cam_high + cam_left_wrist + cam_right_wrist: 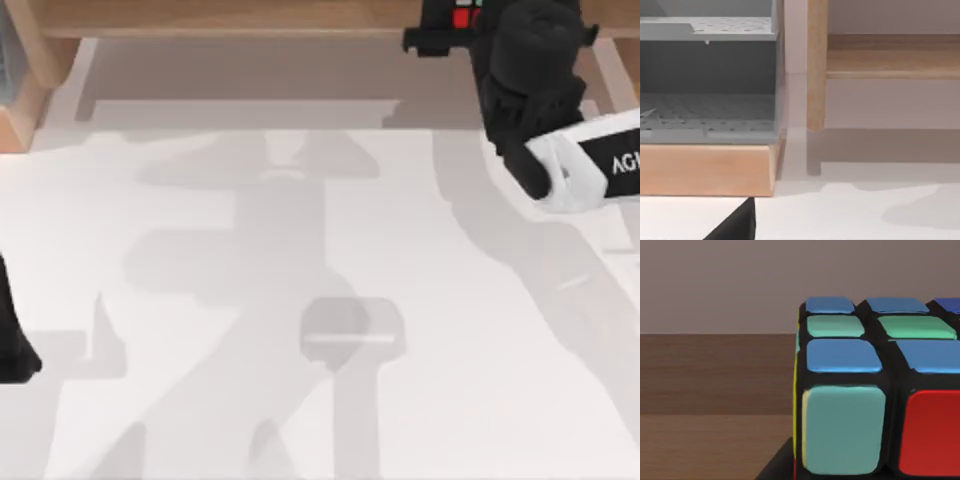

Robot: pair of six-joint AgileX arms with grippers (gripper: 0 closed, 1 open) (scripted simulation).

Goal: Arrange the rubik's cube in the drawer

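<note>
The rubik's cube point(880, 390) has a black frame with blue, green, teal and red stickers, and sits very close in the right wrist view. From above, a red sliver of the rubik's cube point(462, 15) shows at the back right edge. My right gripper point(455, 30) is shut on it over a wooden board point(715, 390), with one black finger point(775, 467) beside the cube. The drawer point(705, 170), grey-lined with a wooden front, stands at the back left corner point(20, 100). My left gripper point(15, 345) is parked at the table's left edge.
A wooden frame point(250, 15) runs along the back edge of the white table point(320, 300). An upright wooden post point(816, 75) stands beside the grey compartment, with a wooden shelf point(890, 62) to its side. The right arm's white link point(590, 165) crosses the back right corner.
</note>
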